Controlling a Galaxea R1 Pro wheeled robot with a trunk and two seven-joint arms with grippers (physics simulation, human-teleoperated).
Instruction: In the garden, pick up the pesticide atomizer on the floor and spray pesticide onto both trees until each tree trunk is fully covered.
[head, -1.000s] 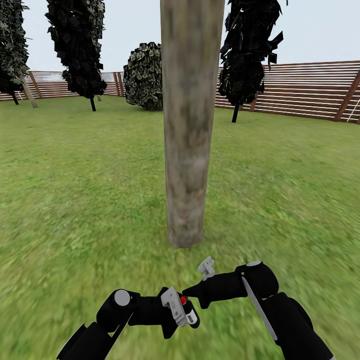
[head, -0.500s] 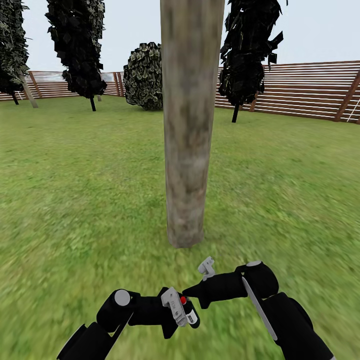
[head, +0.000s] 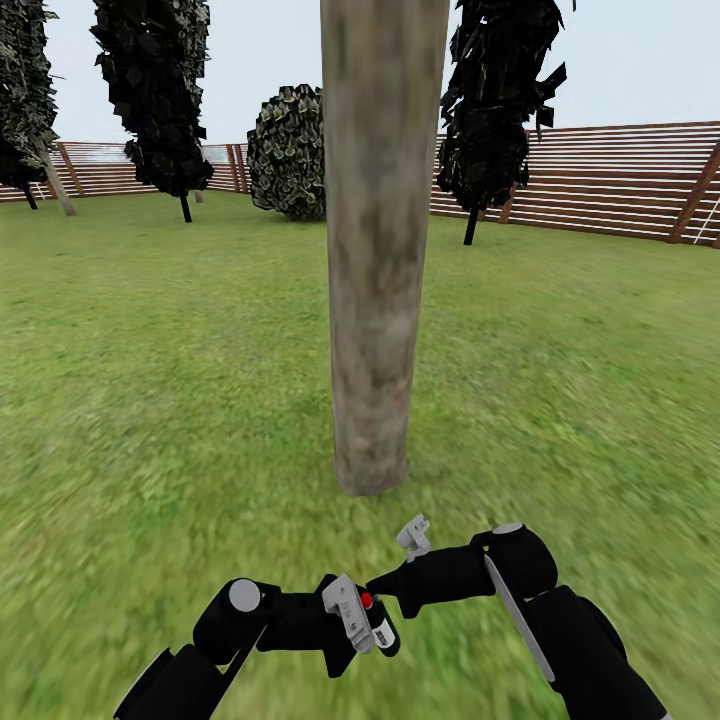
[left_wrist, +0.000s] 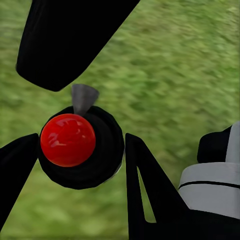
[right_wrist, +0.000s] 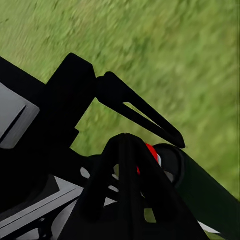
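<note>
On the green lawn (head: 150, 400) just ahead of the robot stands a thick, mottled grey-brown tree trunk (head: 375, 250), rising straight out of the top of the head view; its base meets the grass a little beyond the two arms. In the near foreground the left gripper (head: 362, 618) is clamped on the pesticide atomizer (head: 372, 612), a small black body with a red cap. In the left wrist view the atomizer (left_wrist: 80, 147) sits between the two black fingers (left_wrist: 145, 185), which press on either side of it, the red cap facing the camera and a short grey nozzle sticking out from the body. The right gripper (head: 413, 533) hovers just right of and slightly beyond the left one, near the foot of the trunk. In the right wrist view its dark fingers (right_wrist: 140, 112) seem to narrow toward one another with the atomizer's red cap right at their tips, though I cannot tell how far they are closed. Far across the lawn runs a brown slatted fence (head: 600, 180), with dark-leaved trees (head: 500, 110) and a rounded bush (head: 288, 150) before it.
</note>
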